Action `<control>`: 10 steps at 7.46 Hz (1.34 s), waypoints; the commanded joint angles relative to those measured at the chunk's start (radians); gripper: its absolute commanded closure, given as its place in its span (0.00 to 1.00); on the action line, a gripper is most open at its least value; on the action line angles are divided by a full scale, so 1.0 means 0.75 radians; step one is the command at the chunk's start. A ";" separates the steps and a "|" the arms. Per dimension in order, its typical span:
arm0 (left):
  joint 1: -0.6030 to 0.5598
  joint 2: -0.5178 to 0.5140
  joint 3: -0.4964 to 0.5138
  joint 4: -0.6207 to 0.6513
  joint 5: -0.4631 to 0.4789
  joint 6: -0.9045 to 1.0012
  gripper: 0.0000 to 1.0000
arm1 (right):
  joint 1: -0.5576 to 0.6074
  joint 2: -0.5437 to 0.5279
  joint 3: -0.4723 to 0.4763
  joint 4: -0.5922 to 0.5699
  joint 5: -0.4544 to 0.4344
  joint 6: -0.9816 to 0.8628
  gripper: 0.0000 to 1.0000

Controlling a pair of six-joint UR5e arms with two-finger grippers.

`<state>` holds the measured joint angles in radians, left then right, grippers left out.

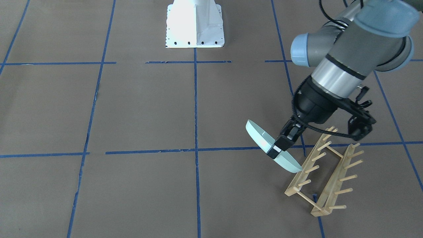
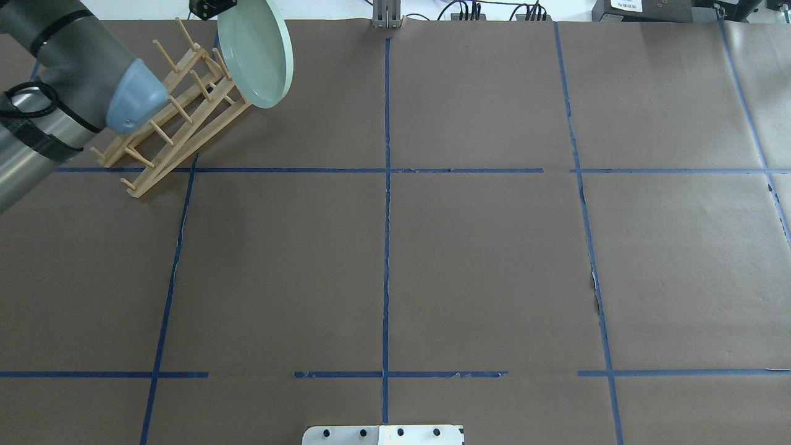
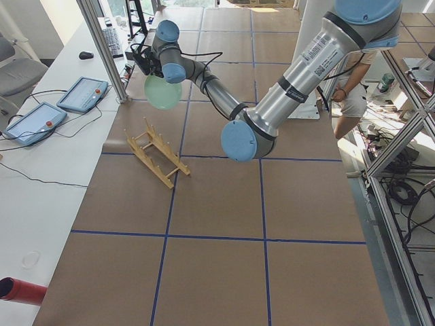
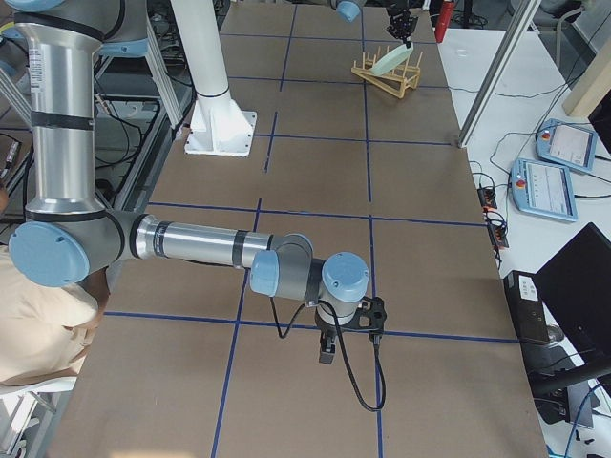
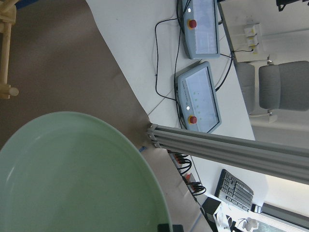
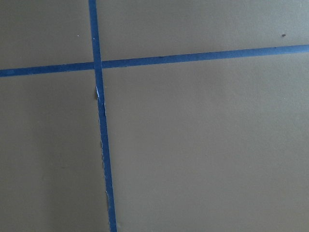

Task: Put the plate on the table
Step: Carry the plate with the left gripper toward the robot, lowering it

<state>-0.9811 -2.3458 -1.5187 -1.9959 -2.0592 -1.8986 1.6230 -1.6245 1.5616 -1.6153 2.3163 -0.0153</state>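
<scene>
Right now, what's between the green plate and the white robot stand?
Nothing stands there. Only the table, brown paper crossed by blue tape lines, lies between the plate and the white robot base, as the front-facing view shows.

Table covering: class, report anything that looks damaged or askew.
The table's brown paper is torn along a blue tape line on the robot's right, showing white beneath. The wooden peg rack sits askew to the tape grid.

I hold the plate (image 1: 258,135) by its rim in my left claw (image 1: 275,151). It is round and pale mint green, with a raised rim. It hangs steeply tilted at lower right of the front view, off the table (image 1: 148,109), a brown-paper surface crossed by blue tape lines.
</scene>
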 commanded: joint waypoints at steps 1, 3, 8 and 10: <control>0.174 -0.085 0.004 0.430 0.139 0.272 1.00 | 0.000 0.000 0.000 0.000 0.000 0.000 0.00; 0.305 -0.134 0.014 0.772 0.264 0.483 1.00 | 0.000 0.000 0.000 0.000 0.000 0.000 0.00; 0.543 -0.161 0.160 1.017 0.336 0.922 1.00 | 0.000 0.000 0.000 0.000 0.000 0.000 0.00; 0.602 -0.155 0.162 1.007 0.334 0.903 1.00 | 0.000 0.000 0.000 0.000 0.000 0.000 0.00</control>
<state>-0.5585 -2.4645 -1.4005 -1.2356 -1.8081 -1.2173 1.6229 -1.6245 1.5616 -1.6153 2.3163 -0.0153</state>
